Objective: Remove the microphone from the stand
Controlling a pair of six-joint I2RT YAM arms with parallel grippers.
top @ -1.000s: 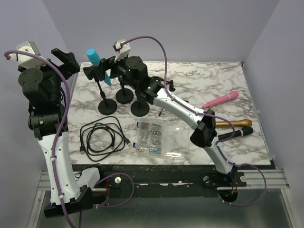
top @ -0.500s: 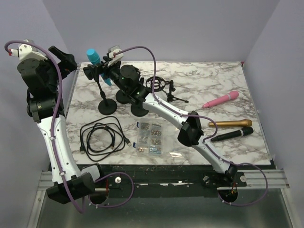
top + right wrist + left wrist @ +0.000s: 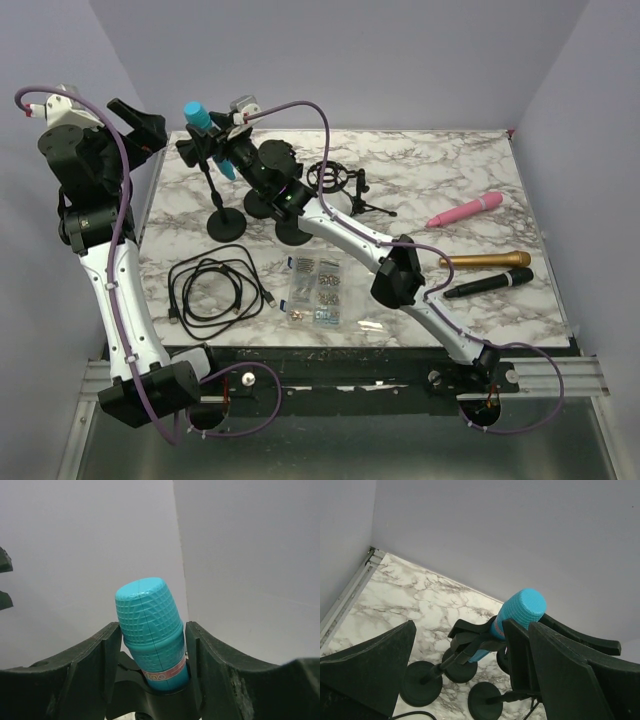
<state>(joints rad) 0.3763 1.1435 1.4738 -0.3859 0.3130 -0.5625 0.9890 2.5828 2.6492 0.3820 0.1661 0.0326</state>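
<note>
While the teal microphone (image 3: 150,630) sits upright in the clip of its stand (image 3: 214,190) at the far-left corner of the bench (image 3: 440,170), the task stands at the grasp stage and no removal is evident. The head and collar of the microphone rise clear above the clip, and the lower body shows beneath it in the overhead view. The right arm reaches long and low from its base at the near edge, diagonally across the bench to that far-left corner. Its wrist is level with the clip. The right gripper (image 3: 152,635) has its jaws one on each side of the microphone's collar, close against it. Whether they bear on it firmly cannot be told from these views. The left arm stands tall over the left edge of the bench, wrist raised and turned toward the stand. The left gripper (image 3: 470,625) has its jaws wide apart with nothing between them, short of the clip. In my judgement, what is left is a confirmed hold, then drawing the microphone up out of the clip, with the stand kept from tipping or dragging.
</note>
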